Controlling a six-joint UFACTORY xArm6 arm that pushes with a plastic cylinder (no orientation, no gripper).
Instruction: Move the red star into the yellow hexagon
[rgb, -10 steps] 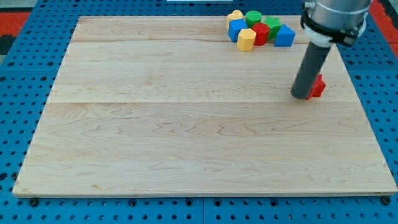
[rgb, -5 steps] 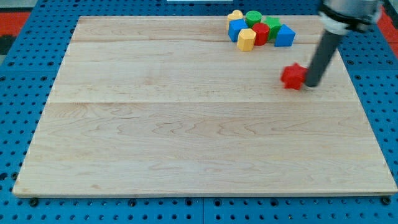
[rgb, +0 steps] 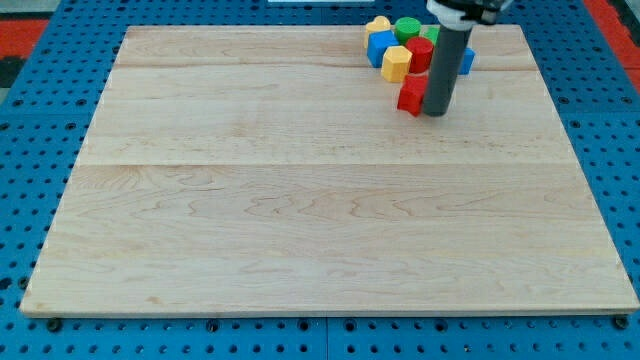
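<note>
The red star (rgb: 411, 95) lies on the wooden board near the view's top right, just below the yellow hexagon (rgb: 396, 63) and close to it; I cannot tell if they touch. My tip (rgb: 435, 112) stands right against the star's right side. The rod rises up in front of the block cluster and hides part of it.
A cluster at the view's top holds a yellow heart-like block (rgb: 378, 24), a green cylinder (rgb: 407, 28), a blue block (rgb: 379, 46), a red cylinder (rgb: 420, 52) and a blue block (rgb: 467, 58) behind the rod. The board's right edge (rgb: 560, 110) is close.
My tip has pushed the red star up and to the left, from the board's right side to just below the yellow hexagon. The cluster has not moved.
</note>
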